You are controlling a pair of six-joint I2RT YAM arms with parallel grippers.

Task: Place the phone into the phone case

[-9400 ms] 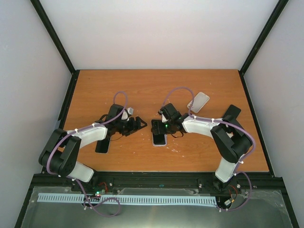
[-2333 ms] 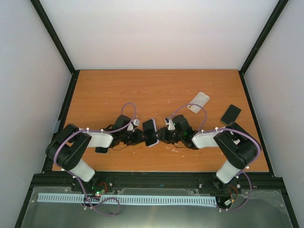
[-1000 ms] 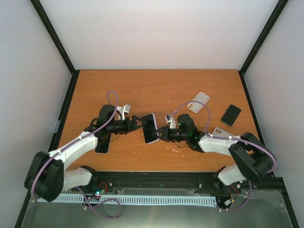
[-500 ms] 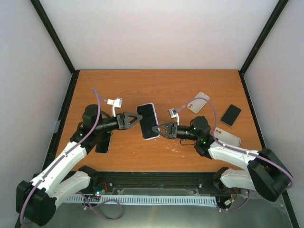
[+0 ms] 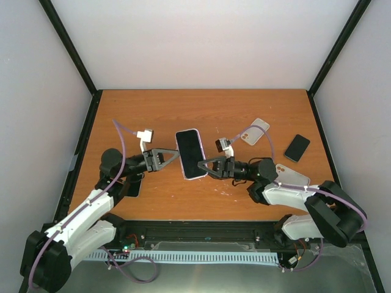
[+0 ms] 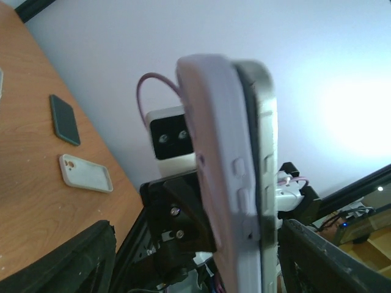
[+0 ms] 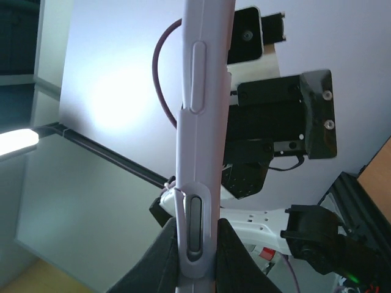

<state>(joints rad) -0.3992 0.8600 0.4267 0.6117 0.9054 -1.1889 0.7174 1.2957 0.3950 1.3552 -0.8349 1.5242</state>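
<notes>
White walls and black frame posts enclose an orange wooden bench (image 5: 183,110). Above it, two arms reach inward. The right pincer (image 5: 208,166) is clamped on the edge of one lilac phone case (image 6: 211,140), held face up with the dark-faced phone (image 5: 190,154) lodged in it, one edge standing proud. The left pincer (image 5: 171,157) gapes wide just left of the phone, gripping nothing. Right of the right pincer lie two pale spare cases (image 5: 258,131) and one dark handset (image 5: 297,147).

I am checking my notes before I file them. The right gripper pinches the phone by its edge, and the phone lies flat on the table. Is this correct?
Not entirely. The phone does not lie on the table: it is held up in the air, as the left wrist view shows, with the wood well behind it. The right gripper does pinch its edge.
</notes>
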